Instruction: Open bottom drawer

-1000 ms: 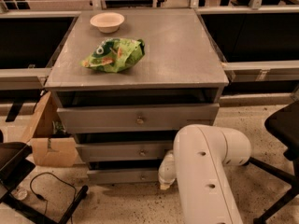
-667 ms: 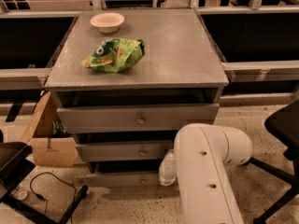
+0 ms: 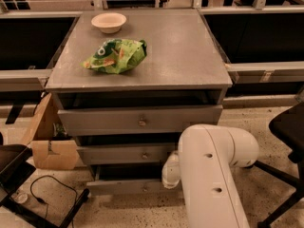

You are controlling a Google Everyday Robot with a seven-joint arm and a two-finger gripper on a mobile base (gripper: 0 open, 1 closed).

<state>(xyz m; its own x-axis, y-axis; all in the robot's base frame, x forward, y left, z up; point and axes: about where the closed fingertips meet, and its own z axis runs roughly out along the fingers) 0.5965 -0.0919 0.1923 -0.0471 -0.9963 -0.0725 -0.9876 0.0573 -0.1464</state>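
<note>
The grey cabinet (image 3: 142, 75) has three drawers. The bottom drawer (image 3: 128, 187) is the lowest and narrowest; its front stands a little forward of the cabinet, with a dark gap above it. Its knob is visible to the left of my arm. My white arm (image 3: 211, 175) reaches down in front of the cabinet's lower right. My gripper (image 3: 170, 175) is at the right part of the bottom drawer's front, mostly hidden behind the arm's rounded wrist.
The mid-sized drawer (image 3: 123, 154) and the tallest drawer (image 3: 137, 120) sit slightly out. A green chip bag (image 3: 116, 56) and a white bowl (image 3: 109, 22) lie on top. A cardboard box (image 3: 50, 146) and a cable (image 3: 47, 194) are at the left, a black chair (image 3: 287, 127) at the right.
The bottom drawer's front has come slightly forward and the gap above it has widened. The arm has barely shifted.
</note>
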